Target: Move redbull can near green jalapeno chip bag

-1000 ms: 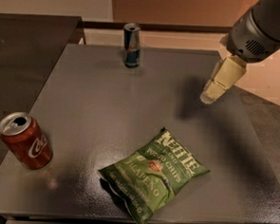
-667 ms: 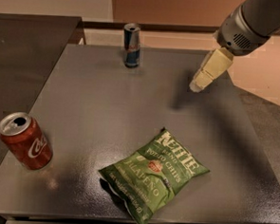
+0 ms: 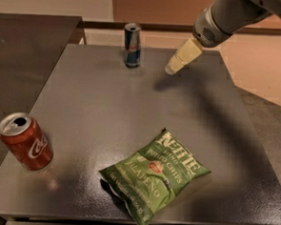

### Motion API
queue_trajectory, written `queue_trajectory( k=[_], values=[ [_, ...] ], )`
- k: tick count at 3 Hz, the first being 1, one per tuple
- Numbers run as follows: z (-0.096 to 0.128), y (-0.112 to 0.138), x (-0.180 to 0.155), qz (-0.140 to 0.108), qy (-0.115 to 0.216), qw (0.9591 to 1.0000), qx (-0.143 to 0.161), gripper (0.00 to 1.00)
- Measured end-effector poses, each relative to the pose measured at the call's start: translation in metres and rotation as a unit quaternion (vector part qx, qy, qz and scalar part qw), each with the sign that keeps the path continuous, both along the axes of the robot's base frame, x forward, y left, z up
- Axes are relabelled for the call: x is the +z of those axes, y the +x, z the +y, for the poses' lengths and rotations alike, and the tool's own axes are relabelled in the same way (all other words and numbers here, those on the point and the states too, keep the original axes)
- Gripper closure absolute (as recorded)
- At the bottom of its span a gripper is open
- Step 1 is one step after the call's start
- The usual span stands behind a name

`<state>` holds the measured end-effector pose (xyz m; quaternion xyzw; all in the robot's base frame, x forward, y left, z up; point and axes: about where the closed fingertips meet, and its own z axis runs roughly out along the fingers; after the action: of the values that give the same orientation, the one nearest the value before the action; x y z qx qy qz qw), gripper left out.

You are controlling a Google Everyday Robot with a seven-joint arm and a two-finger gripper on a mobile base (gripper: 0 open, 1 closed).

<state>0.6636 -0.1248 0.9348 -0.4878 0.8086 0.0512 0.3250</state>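
Your arm reaches in from the upper right, sloping down and leftward. Its gripper (image 3: 172,67) hovers over the far part of the dark table (image 3: 98,107), near the redbull can (image 3: 132,44) and to its right, not touching it. You cannot tell how far the gripper is open; it holds nothing. The redbull can stands upright by the far edge. The green jalapeno chip bag (image 3: 155,173) lies flat near the front, well apart from it. A red cola can (image 3: 26,141) stands upright at front left, its top opened.
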Motion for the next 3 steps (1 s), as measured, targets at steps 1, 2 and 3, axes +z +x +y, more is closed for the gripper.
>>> queue_trajectory(
  k=[1, 2, 3],
  values=[
    [0.02, 0.032, -0.009, -0.018, 0.024, 0.9994, -0.019, 0.0],
    [0.043, 0.061, -0.019, -0.034, 0.056, 0.9974, -0.029, 0.0],
    [0.064, 0.083, -0.027, -0.036, 0.095, 0.9944, -0.029, 0.0]
  ],
)
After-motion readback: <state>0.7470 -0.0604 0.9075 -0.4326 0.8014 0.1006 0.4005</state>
